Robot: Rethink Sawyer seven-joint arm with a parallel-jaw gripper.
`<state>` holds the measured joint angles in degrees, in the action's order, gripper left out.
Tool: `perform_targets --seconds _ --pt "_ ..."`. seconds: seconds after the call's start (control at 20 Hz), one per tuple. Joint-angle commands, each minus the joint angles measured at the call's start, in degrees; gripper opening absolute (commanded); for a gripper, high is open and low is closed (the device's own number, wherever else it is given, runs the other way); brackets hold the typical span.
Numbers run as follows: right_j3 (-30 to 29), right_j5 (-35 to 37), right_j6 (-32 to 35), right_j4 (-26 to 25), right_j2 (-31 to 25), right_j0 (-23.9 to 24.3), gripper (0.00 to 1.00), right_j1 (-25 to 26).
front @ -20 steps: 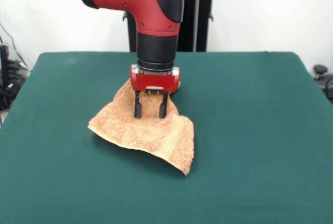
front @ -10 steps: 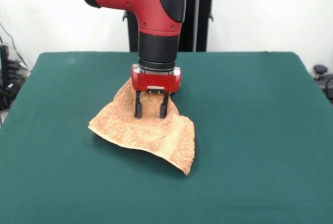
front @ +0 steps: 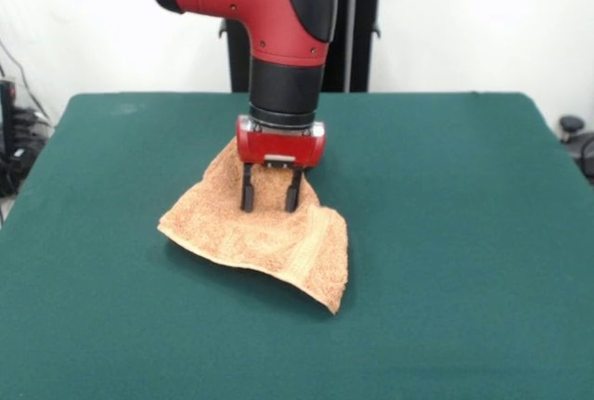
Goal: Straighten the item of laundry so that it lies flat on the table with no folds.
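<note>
The table (front: 464,233) is spreading its dark green cloth across nearly the whole front view, and the towel (front: 269,238) is my landmark on it. Nearest the camera, one corner of the towel is pointing forward and to the picture's right, with a woven band running just behind that edge. That corner and the right edge are curling up slightly off the green surface, throwing a shadow beneath. To the picture's left, another corner is lying low on the table. The towel is sitting a little left of the table's middle, well apart from every table edge.

Behind those corners the orange-tan cloth is rising in a bunched, tent-like slope, so it is not lying flat. My gripper (front: 269,198) is standing upright over that rise, with its two black fingers (front: 247,194) held apart and their tips touching the cloth, and a strip of towel is showing between them. I cannot tell whether any cloth is caught on a finger.

Farther back, past the towel, my red and black arm (front: 278,38) is coming down from above, and my black pedestal (front: 357,24) is standing beyond the table's far edge.
</note>
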<state>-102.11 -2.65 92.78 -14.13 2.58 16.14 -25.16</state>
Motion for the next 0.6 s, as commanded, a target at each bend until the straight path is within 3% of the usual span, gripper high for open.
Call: perform_targets --seconds 0.05,0.6 --pt "1.83 6.34 10.37 4.69 -5.41 -4.65 1.0 13.61" --pt "2.16 3.94 14.08 12.99 -6.9 -7.59 1.0 15.5"
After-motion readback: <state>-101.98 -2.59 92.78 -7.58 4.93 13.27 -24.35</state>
